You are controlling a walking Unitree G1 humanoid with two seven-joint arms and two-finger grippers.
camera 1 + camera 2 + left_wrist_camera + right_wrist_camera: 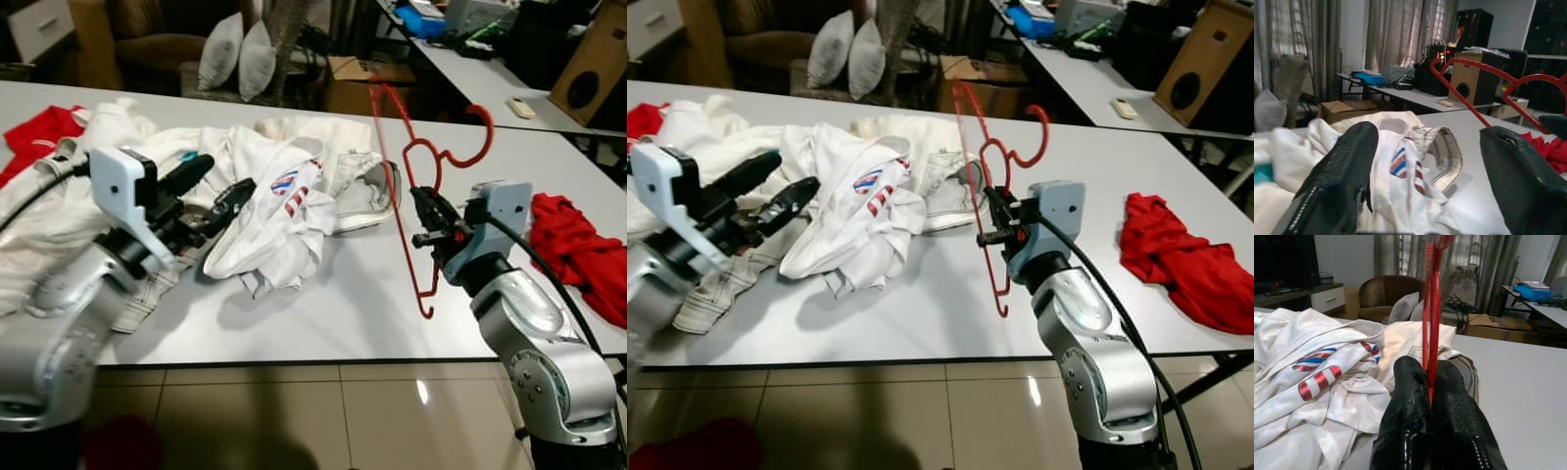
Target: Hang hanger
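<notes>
White table (323,313); tiled floor (294,421); brown armchair (1388,291); curtains (1396,29)

A big pile of white clothes (265,186) is covering the left and middle of the white table (323,323), so nothing is getting through there without bumping cloth. The left gripper (211,191) is hanging over that pile with its fingers spread apart. The right gripper (423,217) is pinching a red hanger (397,196), and the hanger is standing up tall beside the pile like a fence. Bare table is lying open in front. A red cloth (578,250) is sitting at the right edge.
</notes>
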